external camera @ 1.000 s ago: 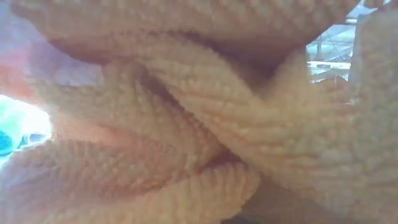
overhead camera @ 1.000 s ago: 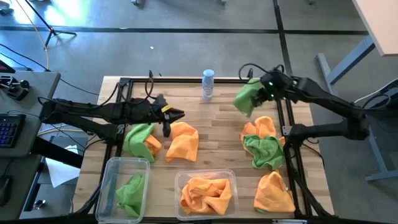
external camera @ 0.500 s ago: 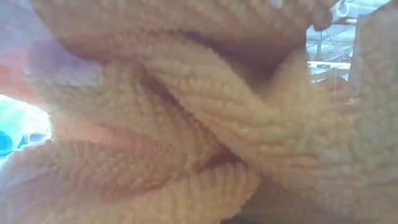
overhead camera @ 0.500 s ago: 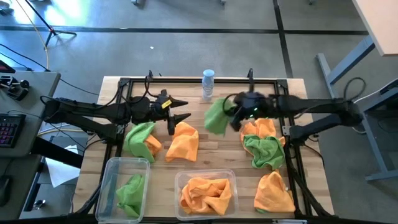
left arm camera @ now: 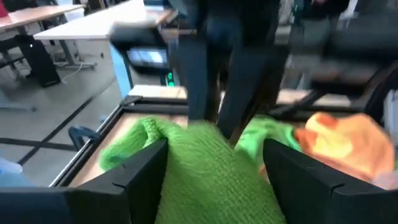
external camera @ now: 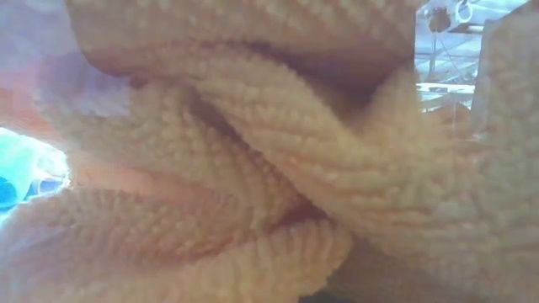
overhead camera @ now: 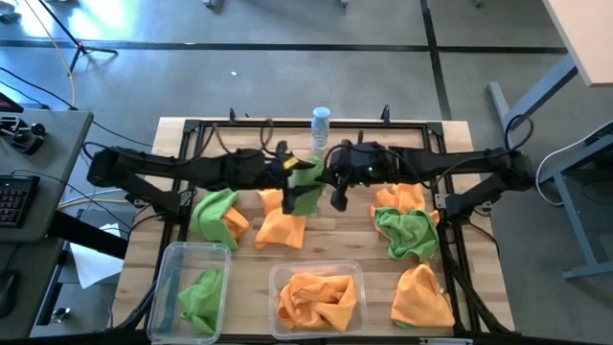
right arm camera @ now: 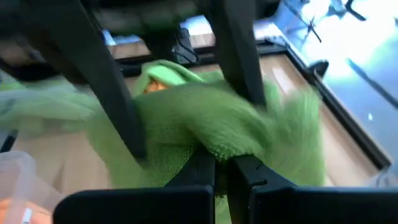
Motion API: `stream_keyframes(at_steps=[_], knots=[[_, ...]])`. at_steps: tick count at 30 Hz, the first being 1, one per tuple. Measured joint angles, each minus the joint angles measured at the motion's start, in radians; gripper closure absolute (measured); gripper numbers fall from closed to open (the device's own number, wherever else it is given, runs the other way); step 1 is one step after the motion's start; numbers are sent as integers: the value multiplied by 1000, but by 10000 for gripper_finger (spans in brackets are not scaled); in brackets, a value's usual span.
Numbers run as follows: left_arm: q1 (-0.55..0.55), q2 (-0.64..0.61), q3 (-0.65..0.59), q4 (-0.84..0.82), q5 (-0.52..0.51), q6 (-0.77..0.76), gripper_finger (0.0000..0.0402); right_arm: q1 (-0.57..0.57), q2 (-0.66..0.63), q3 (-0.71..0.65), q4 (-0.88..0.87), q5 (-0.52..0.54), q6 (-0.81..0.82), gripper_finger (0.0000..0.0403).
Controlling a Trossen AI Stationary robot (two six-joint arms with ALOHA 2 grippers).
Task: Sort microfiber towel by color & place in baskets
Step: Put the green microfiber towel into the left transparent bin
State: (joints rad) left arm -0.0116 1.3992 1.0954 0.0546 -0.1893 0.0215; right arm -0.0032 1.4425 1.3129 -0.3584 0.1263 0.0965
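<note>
Above the middle of the table hangs a green microfiber towel, with my right gripper shut on it. My left gripper comes from the table's left and is open, one finger on each side of the towel. The narrow basket holds a green towel. The wider basket holds orange towels. More towels lie on the table: green, orange, orange, green and orange. My right gripper pinches a bunched fold of the green towel between its two fingers, coming from the table's right and slanting down. The towel hangs clear of the table, slack around the fingers. My left gripper stands around the towel; I cannot tell whether its fingers touch it.
A small clear bottle stands at the table's far edge, just behind both grippers. A black frame runs round the table. An orange towel close to the lens fills the low view.
My right gripper has carried the green towel from the far right corner toward the table's left, to the middle, and has rolled over. My left gripper has opened and gone toward the table's right until its fingers stand on either side of the towel.
</note>
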Motion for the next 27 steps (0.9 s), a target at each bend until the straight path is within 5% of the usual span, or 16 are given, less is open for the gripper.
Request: stream_keyframes(at_steps=[14,18,24,27], knots=[[0,8,18,-42,-4,53,167,0,-8,83,-16,-26,-55,403],[0,8,18,-43,-13,44,222,0,-8,83,-13,-26,-2,402],[1,9,17,-80,-34,68,365,0,-8,83,-42,13,113,365],[0,9,17,-133,-35,61,384,-1,-8,83,-67,26,166,335]])
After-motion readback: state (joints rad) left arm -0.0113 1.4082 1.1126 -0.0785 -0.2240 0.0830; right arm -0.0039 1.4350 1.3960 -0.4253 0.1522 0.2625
